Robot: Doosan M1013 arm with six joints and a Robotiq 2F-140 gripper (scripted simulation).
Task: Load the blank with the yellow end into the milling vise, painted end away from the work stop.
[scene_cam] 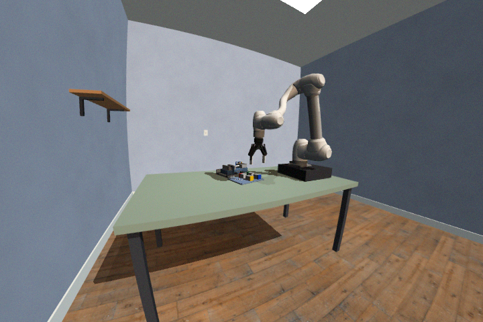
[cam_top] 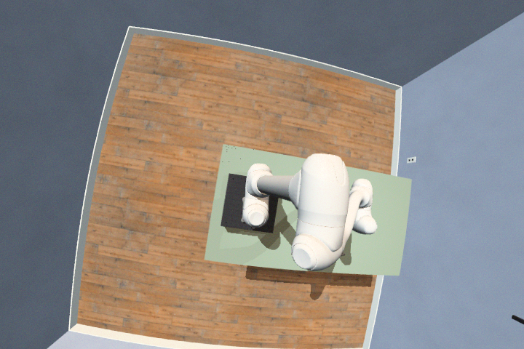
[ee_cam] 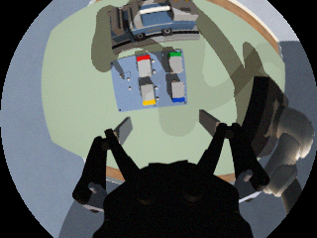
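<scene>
The blank with the yellow end (ee_cam: 148,92) (scene_cam: 250,178) lies on the blue infeed plate (ee_cam: 130,103) (scene_cam: 242,182), yellow end toward my gripper in the wrist view. The red-ended blank (ee_cam: 144,66), the green-ended blank (ee_cam: 175,63) and the blue-ended blank (ee_cam: 177,90) lie on the same plate. The milling vise (ee_cam: 158,21) (scene_cam: 229,170) stands beyond the plate at the top of the wrist view; its work stop is too small to make out. My gripper (ee_cam: 164,119) (scene_cam: 257,161) is open and empty, above the table and short of the plate. The arm hides plate and vise in the top view.
The green table (cam_top: 386,246) (scene_cam: 181,197) carries everything. The robot's black base block (cam_top: 233,206) (scene_cam: 314,174) stands on it, right of the plate in the exterior view. Small pins (ee_cam: 128,79) stand on the plate left of the blanks in the wrist view. A wall shelf (scene_cam: 97,94) is far off.
</scene>
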